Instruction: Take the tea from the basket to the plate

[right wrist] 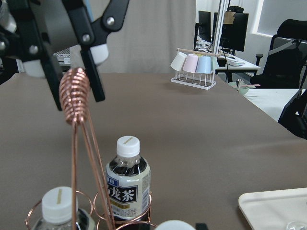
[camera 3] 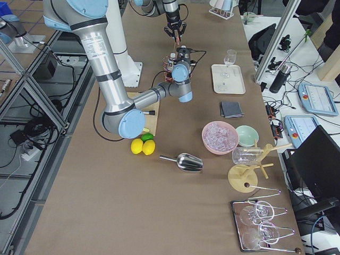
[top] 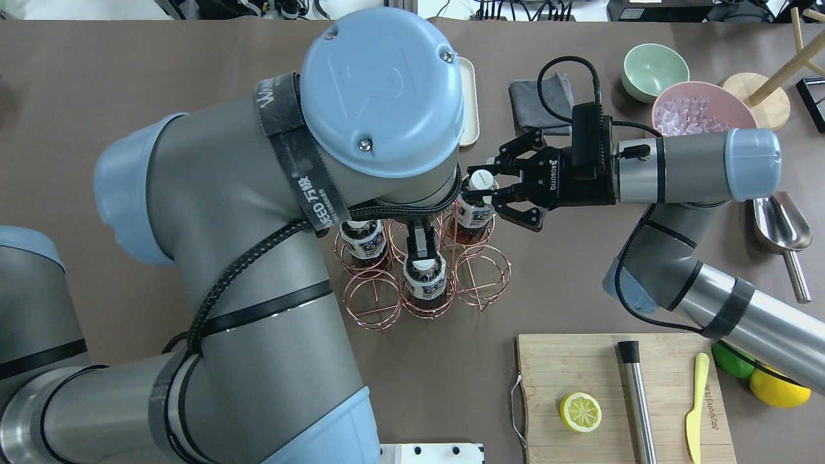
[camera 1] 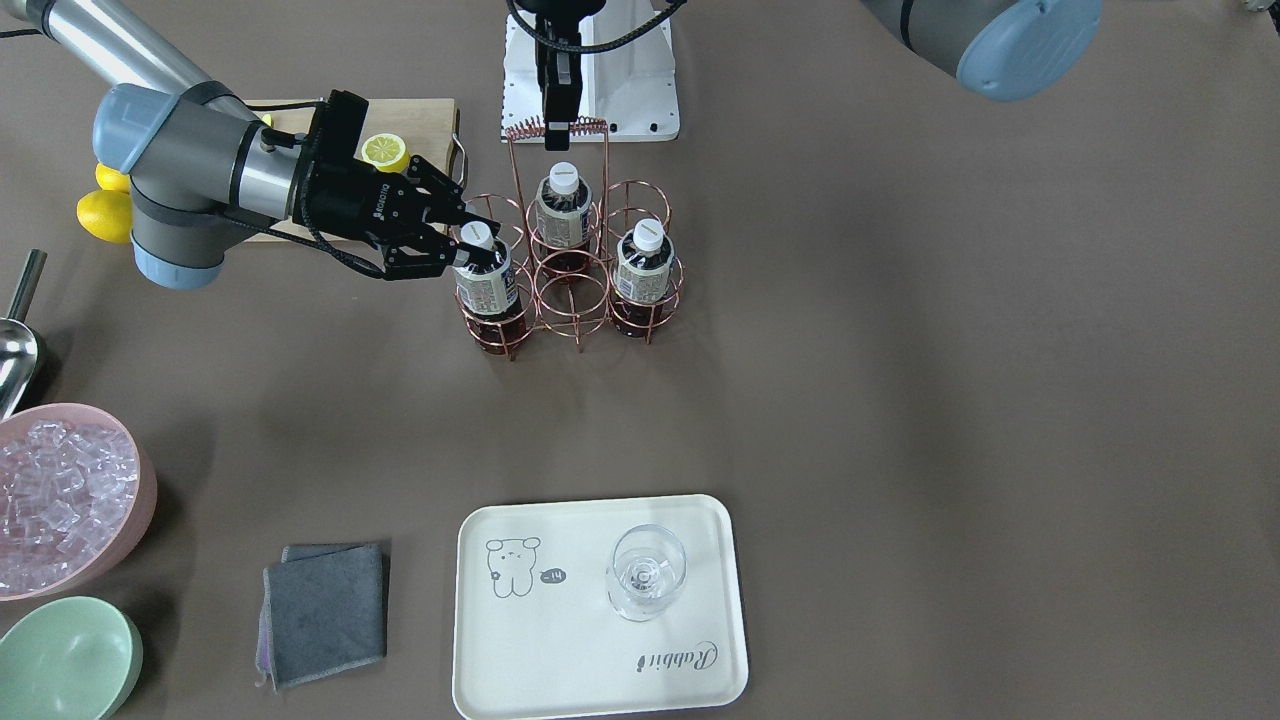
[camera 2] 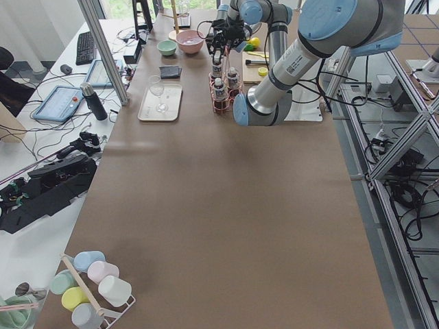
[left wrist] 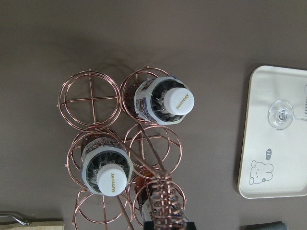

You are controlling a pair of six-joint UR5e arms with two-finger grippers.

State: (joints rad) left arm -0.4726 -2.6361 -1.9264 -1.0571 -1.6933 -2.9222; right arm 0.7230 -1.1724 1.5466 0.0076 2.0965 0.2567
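Note:
The copper wire basket (camera 1: 572, 302) holds three tea bottles. My right gripper (camera 1: 468, 242) is shut on the white cap of the nearest tea bottle (camera 1: 487, 285), which stands in its ring; the gripper (top: 493, 179) and this bottle (top: 478, 212) also show in the overhead view. The other two bottles (camera 1: 562, 210) (camera 1: 643, 262) stand in their rings. My left gripper (camera 1: 557, 132) is shut on the basket's coiled handle (right wrist: 74, 98). The cream plate (camera 1: 560, 650) lies at the table's near edge, apart from the basket.
A clear stemmed glass (camera 1: 645, 575) stands on the plate. A grey cloth (camera 1: 325, 612), a pink bowl of ice (camera 1: 60, 495), a green bowl (camera 1: 65, 655) and a metal scoop (camera 1: 15, 350) lie to its side. A cutting board with half a lemon (camera 1: 385, 152) is behind my right gripper.

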